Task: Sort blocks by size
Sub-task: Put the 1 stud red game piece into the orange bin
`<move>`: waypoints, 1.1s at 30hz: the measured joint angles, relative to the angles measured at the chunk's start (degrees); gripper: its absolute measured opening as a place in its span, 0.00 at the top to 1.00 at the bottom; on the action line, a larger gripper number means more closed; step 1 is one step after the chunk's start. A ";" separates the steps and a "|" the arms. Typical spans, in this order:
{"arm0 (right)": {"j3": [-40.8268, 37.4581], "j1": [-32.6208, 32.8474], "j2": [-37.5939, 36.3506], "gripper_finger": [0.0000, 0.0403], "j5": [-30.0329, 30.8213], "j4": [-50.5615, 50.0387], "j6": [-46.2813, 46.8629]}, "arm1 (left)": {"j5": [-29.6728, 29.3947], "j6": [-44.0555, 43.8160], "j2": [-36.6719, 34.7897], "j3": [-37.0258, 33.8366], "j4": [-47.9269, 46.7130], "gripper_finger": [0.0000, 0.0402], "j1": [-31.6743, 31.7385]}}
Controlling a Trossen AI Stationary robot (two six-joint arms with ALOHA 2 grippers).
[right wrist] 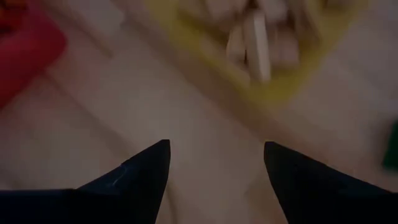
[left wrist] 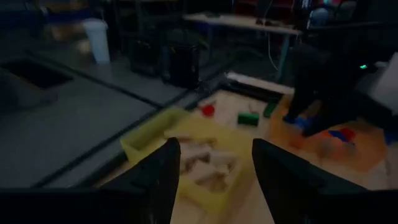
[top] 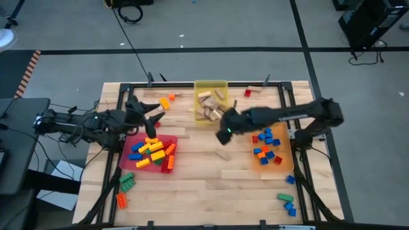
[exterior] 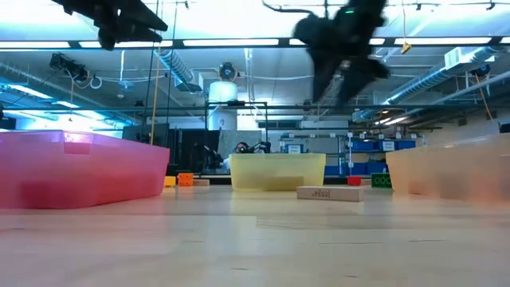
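Tan wooden blocks (top: pixel 209 105) lie piled in the yellow tray (top: pixel 220 85) at the far middle. Yellow, red, blue and green studded blocks (top: pixel 152 150) fill the red tray (top: pixel 128 161). Small blue and red blocks (top: pixel 266 145) sit in the orange tray (top: pixel 281 167). My left gripper (top: pixel 153 115) hangs open above the red tray's far edge and holds nothing; its wrist view looks toward the yellow tray (left wrist: pixel 146 138). My right gripper (top: pixel 223 134) is open and empty in the air just near of the yellow tray (right wrist: pixel 273 93), pointing steeply down.
Loose blocks lie around: an orange one (top: pixel 165 102) at the far left, a red one (top: pixel 248 93) at the far right, green and orange ones (top: pixel 124 185) near left, blue and green ones (top: pixel 289 201) near right. A wooden block (exterior: pixel 328 193) lies on the bare middle boards.
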 joint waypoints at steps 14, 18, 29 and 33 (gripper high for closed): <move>-26.81 12.18 -21.96 0.33 10.75 10.60 5.38 | 1.43 -3.78 13.46 12.57 -13.23 0.48 6.02; -33.42 9.71 -29.71 0.34 7.81 17.99 -2.61 | 1.23 -6.51 18.70 17.50 -14.93 0.48 8.31; -40.29 -5.59 -40.26 0.34 -5.59 24.32 -23.57 | 8.61 -30.18 32.48 28.62 -38.93 0.48 17.54; -40.29 -10.10 -39.93 0.34 -10.08 26.80 -29.26 | 14.83 -33.69 36.20 29.26 -45.17 0.48 21.23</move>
